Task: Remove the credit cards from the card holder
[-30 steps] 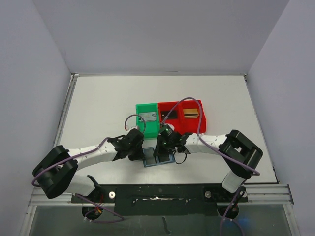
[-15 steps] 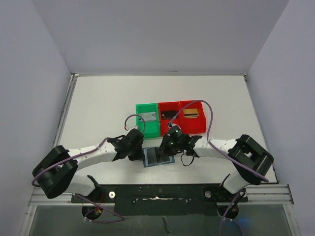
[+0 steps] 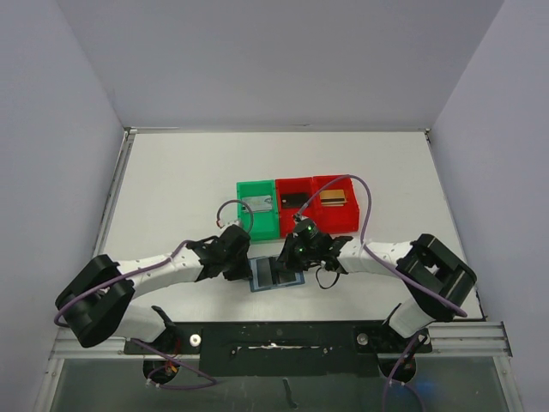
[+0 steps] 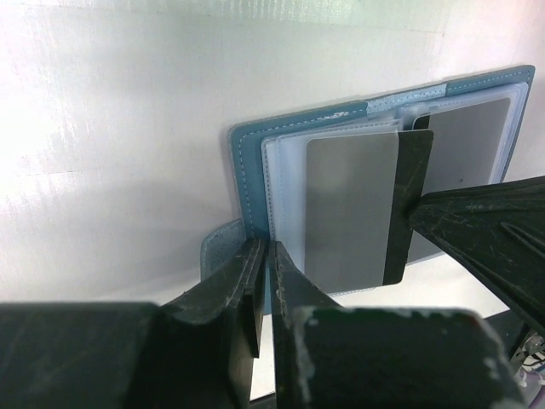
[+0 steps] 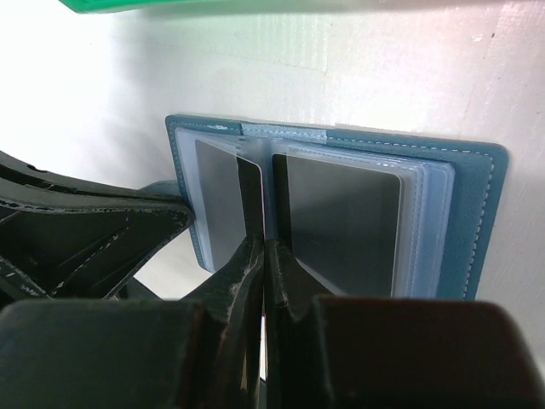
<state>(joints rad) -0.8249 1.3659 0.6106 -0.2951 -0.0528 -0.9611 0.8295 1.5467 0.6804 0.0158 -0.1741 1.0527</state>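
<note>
The blue card holder (image 3: 276,276) lies open and flat on the worktop (image 3: 189,189) near its front edge, with its long axis running left to right. Two grey credit cards (image 4: 353,204) with dark stripes sit in its clear sleeves (image 5: 430,221). The left hand (image 4: 266,256) is pinched on the holder's cover edge, and the right hand (image 5: 262,247) is clamped on one card's striped edge at the fold. Behind the holder, the green bin (image 3: 243,215) holds a grey card (image 3: 260,203). The red bins (image 3: 353,219) hold a dark card (image 3: 292,199) and a gold card (image 3: 333,197).

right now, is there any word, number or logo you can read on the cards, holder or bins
No readable text anywhere.
Grey cards in the card holder: blank faces, dark stripe, no print.
Loose cards in the green bin and red bins: too small to read.
</note>
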